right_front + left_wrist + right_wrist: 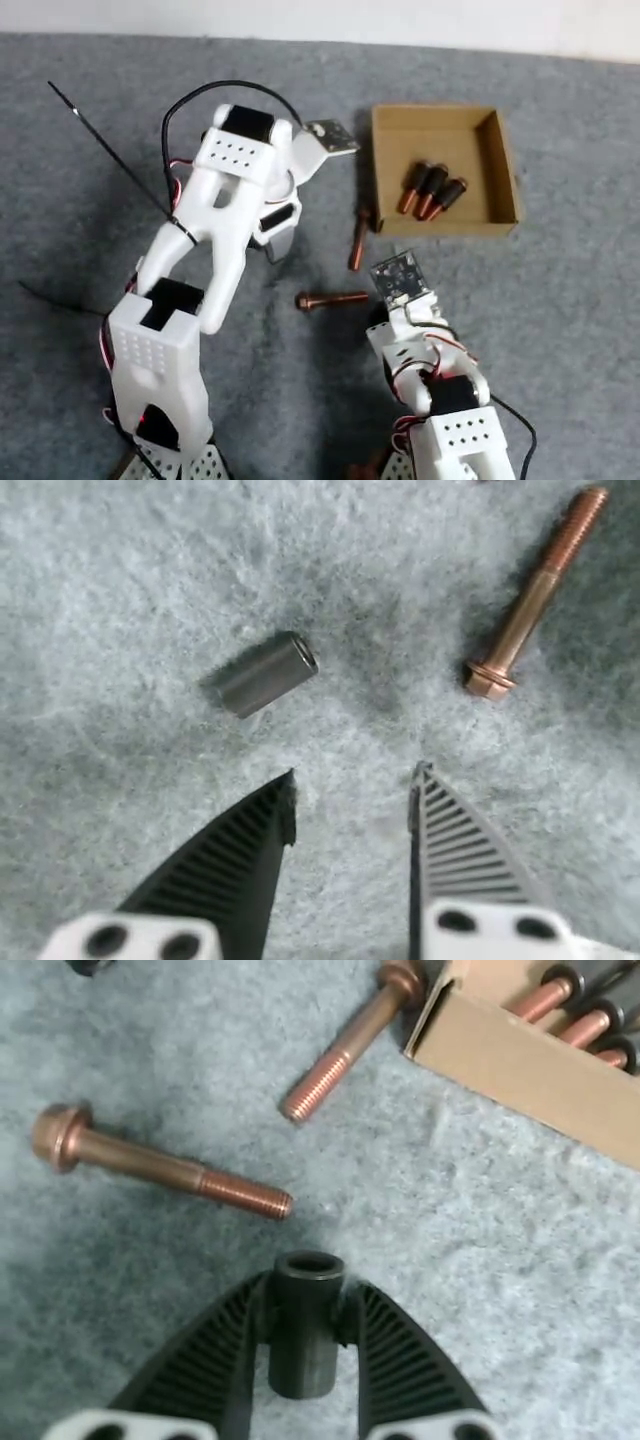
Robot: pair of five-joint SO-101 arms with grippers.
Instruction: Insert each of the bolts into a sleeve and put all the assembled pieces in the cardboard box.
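My right gripper (307,1305) is shut on a dark sleeve (305,1272), held upright with its open end showing. Just beyond it, a copper bolt (160,1160) lies on the grey carpet, and a second bolt (350,1040) lies by the cardboard box (520,1060). My left gripper (355,780) hangs open over the carpet, with another dark sleeve (268,672) lying a little ahead of its fingertips and a bolt (535,595) off to one side. In the high view the box (505,160) holds three assembled pieces (432,190), and both loose bolts (330,299) (358,240) lie between the arms.
Black cables (110,150) trail across the carpet to the left of the left arm (215,230). The right arm (440,390) stands at the bottom right. Open carpet lies to the right of the box and along the far side.
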